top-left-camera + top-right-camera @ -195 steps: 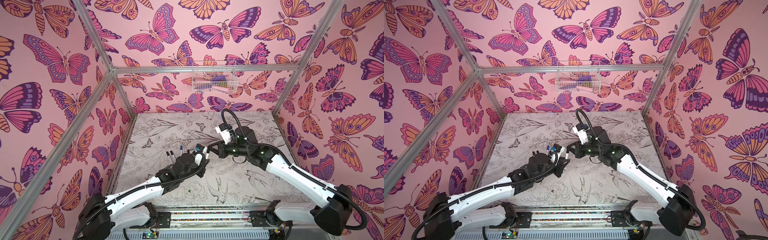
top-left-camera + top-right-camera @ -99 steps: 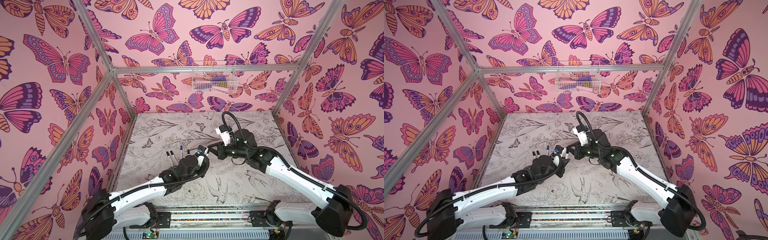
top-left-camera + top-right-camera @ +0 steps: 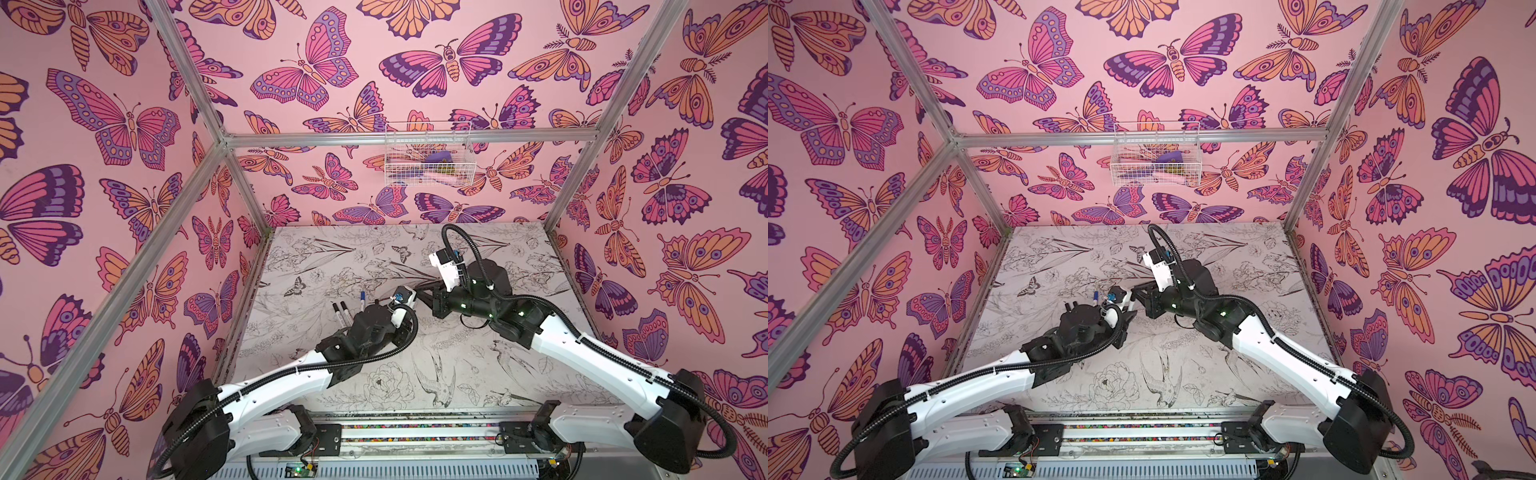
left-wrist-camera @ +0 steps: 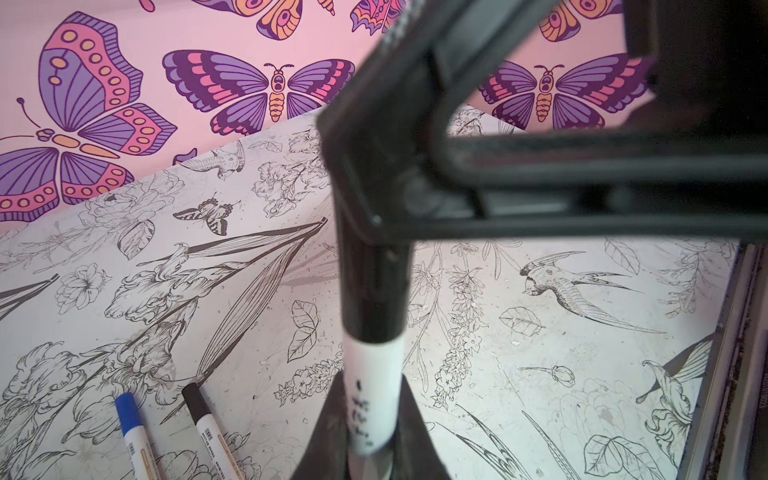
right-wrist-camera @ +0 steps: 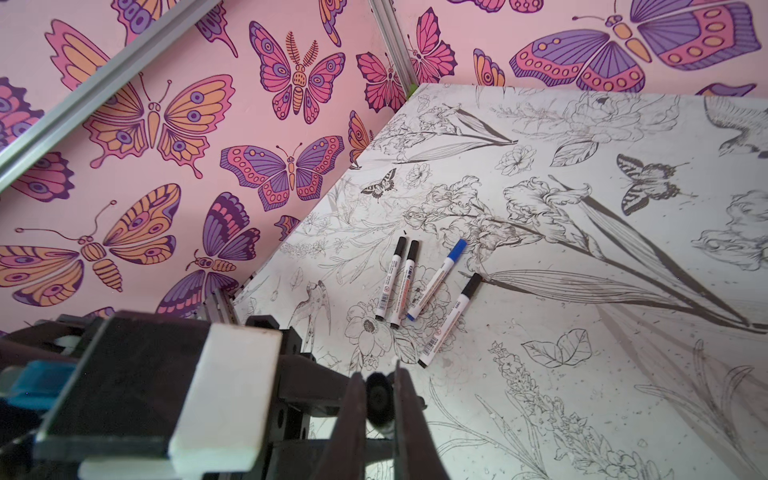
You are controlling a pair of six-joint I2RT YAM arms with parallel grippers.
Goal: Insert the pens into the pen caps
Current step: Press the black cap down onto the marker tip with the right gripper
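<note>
My left gripper [image 4: 372,386] is shut on the white barrel of a pen [image 4: 374,374]. A black pen cap [image 4: 372,299] sits over that pen's front end. My right gripper [image 5: 378,374] is shut on this cap [image 5: 379,399], seen end-on between its fingers. In both top views the two grippers meet tip to tip above the table's middle, the right gripper [image 3: 422,296] coming from the right. Several capped pens lie on the table to the left: two black-capped ones [image 5: 395,278] side by side, a blue-capped one [image 5: 438,278] and another black-capped one [image 5: 453,320].
The flower-printed table [image 3: 478,365] is walled by pink butterfly panels on three sides. A white wire basket [image 3: 428,156] hangs on the back wall. The lying pens [image 3: 343,313] are close to my left arm's wrist.
My left gripper has kept its pen in about the same place, near the right gripper. The gap between the pen and the held cap has closed. The lying pens have not moved.
</note>
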